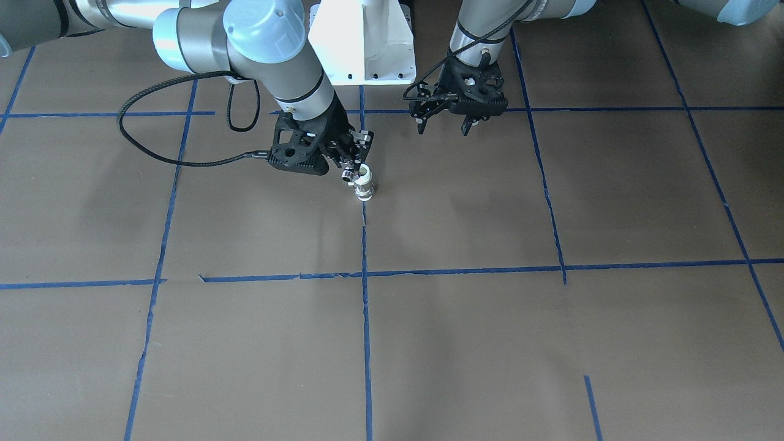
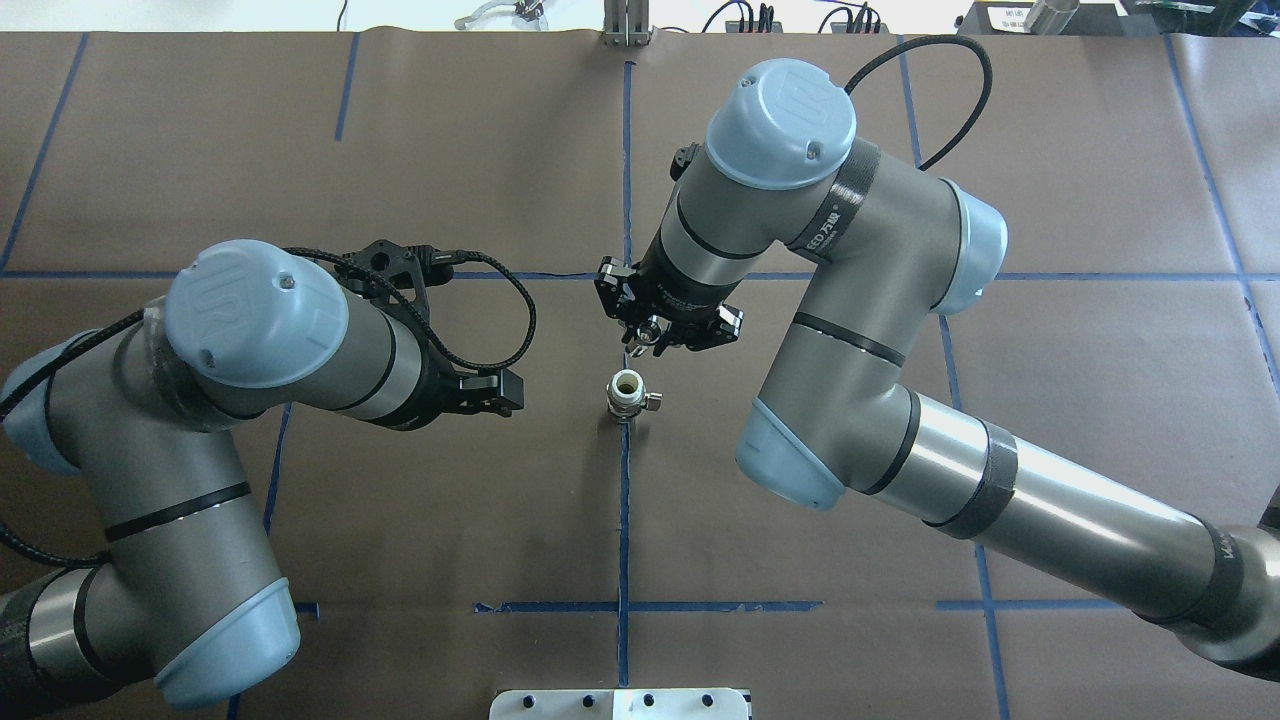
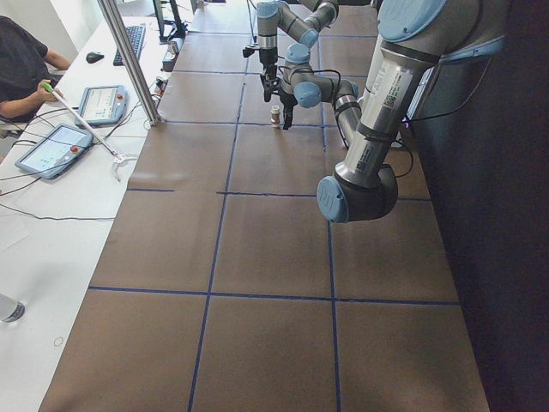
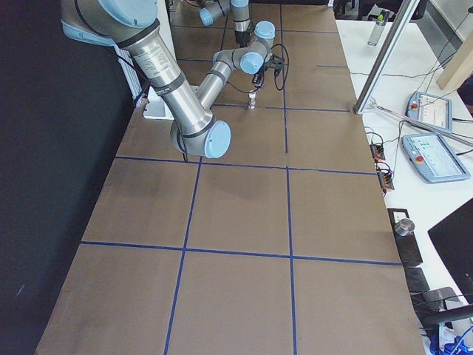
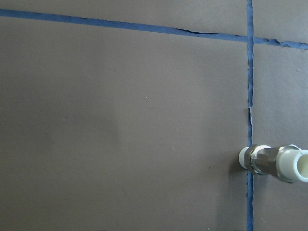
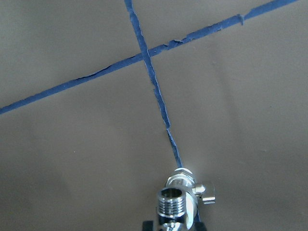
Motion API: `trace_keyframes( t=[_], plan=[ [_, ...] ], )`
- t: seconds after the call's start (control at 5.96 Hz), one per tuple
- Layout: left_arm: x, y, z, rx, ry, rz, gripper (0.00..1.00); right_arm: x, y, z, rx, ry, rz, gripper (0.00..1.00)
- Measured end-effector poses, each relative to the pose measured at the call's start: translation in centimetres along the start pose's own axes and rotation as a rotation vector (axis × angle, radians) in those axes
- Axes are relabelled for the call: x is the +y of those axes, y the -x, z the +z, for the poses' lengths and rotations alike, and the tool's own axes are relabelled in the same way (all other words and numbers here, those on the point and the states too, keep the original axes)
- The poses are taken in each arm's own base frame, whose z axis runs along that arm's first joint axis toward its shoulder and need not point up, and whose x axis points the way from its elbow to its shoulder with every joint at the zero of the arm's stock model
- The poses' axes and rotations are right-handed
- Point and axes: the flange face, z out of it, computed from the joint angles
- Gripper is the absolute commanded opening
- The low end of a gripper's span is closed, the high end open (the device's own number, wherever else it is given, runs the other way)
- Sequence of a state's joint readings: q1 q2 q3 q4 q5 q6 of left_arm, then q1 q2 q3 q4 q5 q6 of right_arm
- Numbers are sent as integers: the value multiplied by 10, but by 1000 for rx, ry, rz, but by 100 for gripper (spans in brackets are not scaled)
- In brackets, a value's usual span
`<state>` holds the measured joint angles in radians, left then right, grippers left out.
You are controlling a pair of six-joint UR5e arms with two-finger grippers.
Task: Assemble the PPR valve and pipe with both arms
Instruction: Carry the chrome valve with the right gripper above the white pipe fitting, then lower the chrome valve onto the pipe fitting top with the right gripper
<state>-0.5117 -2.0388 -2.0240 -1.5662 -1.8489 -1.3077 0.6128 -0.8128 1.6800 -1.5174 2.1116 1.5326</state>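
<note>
The PPR valve stands upright on the brown table, on a blue tape line, with its open white end up and its side stub pointing toward the right arm. It also shows in the front view and at the right edge of the left wrist view. My right gripper hangs just above and beside the valve, shut on the pipe, a chrome fitting with a threaded open end. My left gripper is open and empty, a short way off on the valve's other side, and shows in the overhead view.
The white pedestal base stands at the robot's edge of the table. Blue tape lines divide the brown surface into squares. An operators' desk with tablets and a metal post lie along the far side.
</note>
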Motion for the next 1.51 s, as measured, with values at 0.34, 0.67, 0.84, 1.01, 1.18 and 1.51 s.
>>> trace_keyframes(
  t=[0.34,0.67,0.84,1.01,1.18,1.51],
  plan=[
    [1,0,1,-2,3,1,90,9,1,13,15,1,-6,0],
    [1,0,2,-1,3,2,90,10,1,20,24,-2,-7,0],
    [1,0,2,-1,4,2,90,13,1,22,26,1,-9,0],
    [1,0,2,-1,4,2,90,15,1,24,28,4,-11,0],
    [1,0,2,-1,4,2,90,17,1,26,31,6,-12,1],
    [1,0,2,0,3,2,90,19,0,28,32,9,-14,22]
  ],
)
